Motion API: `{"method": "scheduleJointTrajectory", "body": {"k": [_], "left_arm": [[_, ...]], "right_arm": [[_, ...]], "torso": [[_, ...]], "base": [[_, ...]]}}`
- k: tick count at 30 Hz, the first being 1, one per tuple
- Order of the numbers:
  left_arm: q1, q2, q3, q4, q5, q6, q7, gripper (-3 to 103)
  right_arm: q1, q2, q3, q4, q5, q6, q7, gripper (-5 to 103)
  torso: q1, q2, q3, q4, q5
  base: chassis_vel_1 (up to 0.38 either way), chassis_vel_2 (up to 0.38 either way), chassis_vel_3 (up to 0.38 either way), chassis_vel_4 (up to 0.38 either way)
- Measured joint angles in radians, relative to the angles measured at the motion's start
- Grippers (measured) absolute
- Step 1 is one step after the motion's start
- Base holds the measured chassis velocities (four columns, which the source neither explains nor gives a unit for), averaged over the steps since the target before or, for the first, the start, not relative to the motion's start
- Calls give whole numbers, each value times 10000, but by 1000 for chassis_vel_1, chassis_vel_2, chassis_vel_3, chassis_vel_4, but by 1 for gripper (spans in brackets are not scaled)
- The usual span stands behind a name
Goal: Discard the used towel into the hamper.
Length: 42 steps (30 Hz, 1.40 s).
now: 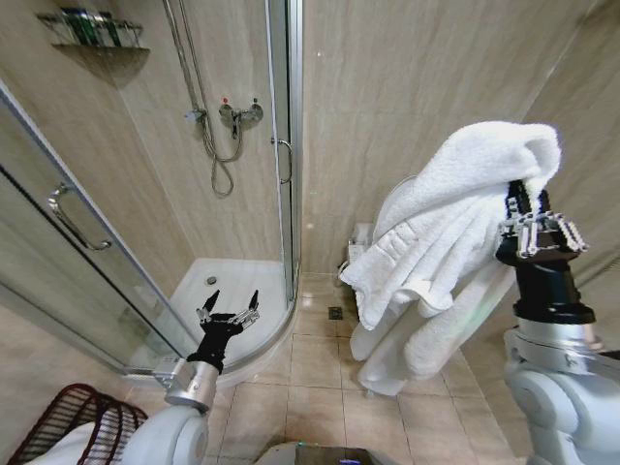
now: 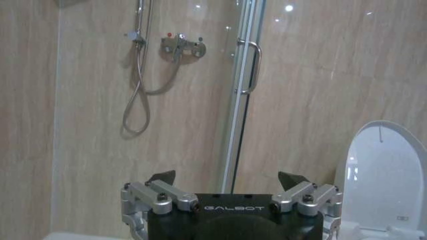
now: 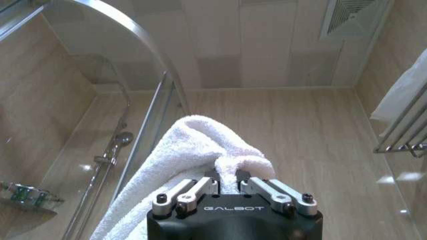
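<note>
Head view of a tiled bathroom: the right gripper (image 1: 524,208), raised at the right of the frame, has its jaws clamped on a fold of a white towel (image 1: 441,218), which hangs in thick folds down toward the frame's centre and drapes in front of a white toilet (image 1: 383,363). At the lower left of the frame the left gripper (image 1: 230,308) is held low with its jaws wide apart and nothing between them, in front of the curved glass shower enclosure (image 1: 145,281). The hamper (image 1: 68,412), a dark reddish-brown slatted basket, sits at the bottom left corner, partly hidden by the left arm and well apart from the towel. The right wrist view shows the two fingers (image 3: 200,187) pinching a ridge of towel close together. To do this step well, the grip should probably stay firm while the towel is carried across to the hamper, held high enough that the trailing folds clear the rim, and let go only once the bulk hangs above the opening
</note>
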Motion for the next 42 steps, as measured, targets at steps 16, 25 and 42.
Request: {"method": "scheduleJointTrajectory", "body": {"k": [16,25,42], "left_arm": [[0,0,0,0,0,0,0,100],[0,-1,0,0,0,0,0,100],[0,0,0,0,0,0,0,100]], "right_arm": [[-140,24,63,0,14,-19,1,13],[-201,-7,71,0,21,-20,-2,13],[-193,-17,83,0,52,-29,-20,13]], "torso": [[387,851,462,4,-1],[563,1228,663,1,0],[1008,2203,1193,3,0]], "base": [[28,23,33,25],[7,6,9,7],[0,0,0,0]]}}
